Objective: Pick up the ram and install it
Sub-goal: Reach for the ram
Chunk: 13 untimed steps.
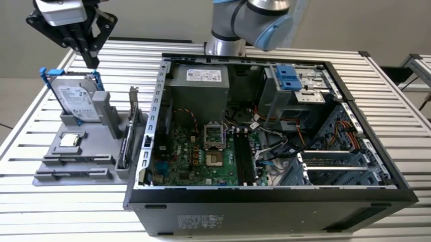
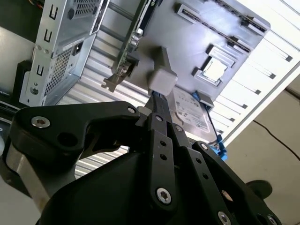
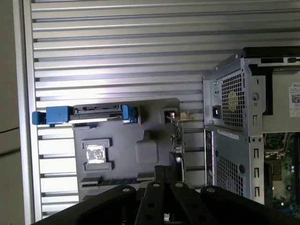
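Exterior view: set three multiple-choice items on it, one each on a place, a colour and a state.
1. Where is the hand?
A inside the case
B above the holder
C under the table

2. The frame round the drive is:
A red
B blue
C yellow

3. The case is:
A open
B closed
C upside down

Answers:
1 B, it hangs over the holder's end, outside the case.
2 B, blue pieces edge the silver drive.
3 A, the motherboard shows inside.

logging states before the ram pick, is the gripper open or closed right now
gripper: closed, holding nothing, up above the hard drive
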{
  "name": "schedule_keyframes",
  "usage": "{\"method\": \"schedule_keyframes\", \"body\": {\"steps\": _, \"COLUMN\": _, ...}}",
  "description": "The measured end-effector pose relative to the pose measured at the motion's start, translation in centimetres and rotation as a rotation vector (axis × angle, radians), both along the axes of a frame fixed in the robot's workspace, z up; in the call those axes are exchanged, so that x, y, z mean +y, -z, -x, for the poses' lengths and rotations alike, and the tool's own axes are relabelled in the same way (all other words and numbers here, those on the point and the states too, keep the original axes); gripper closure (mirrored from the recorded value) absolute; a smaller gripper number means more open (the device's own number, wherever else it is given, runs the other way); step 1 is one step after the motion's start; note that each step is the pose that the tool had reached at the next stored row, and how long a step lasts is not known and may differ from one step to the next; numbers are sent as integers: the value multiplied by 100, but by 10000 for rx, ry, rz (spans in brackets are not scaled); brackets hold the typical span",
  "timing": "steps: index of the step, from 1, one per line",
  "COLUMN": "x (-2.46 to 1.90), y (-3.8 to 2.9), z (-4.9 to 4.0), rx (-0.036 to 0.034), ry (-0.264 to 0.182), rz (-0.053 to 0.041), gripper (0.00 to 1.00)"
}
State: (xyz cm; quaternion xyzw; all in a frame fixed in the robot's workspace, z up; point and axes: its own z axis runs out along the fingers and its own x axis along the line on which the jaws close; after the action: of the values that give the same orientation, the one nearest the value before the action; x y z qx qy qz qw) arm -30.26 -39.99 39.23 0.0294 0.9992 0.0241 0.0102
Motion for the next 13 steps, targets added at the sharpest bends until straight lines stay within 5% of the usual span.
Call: {"method": "schedule_keyframes", "body": {"steps": 13, "x": 0, "y": 0, "z": 186, "rx": -1, "ry": -86, "rz": 0, "gripper": 100}}
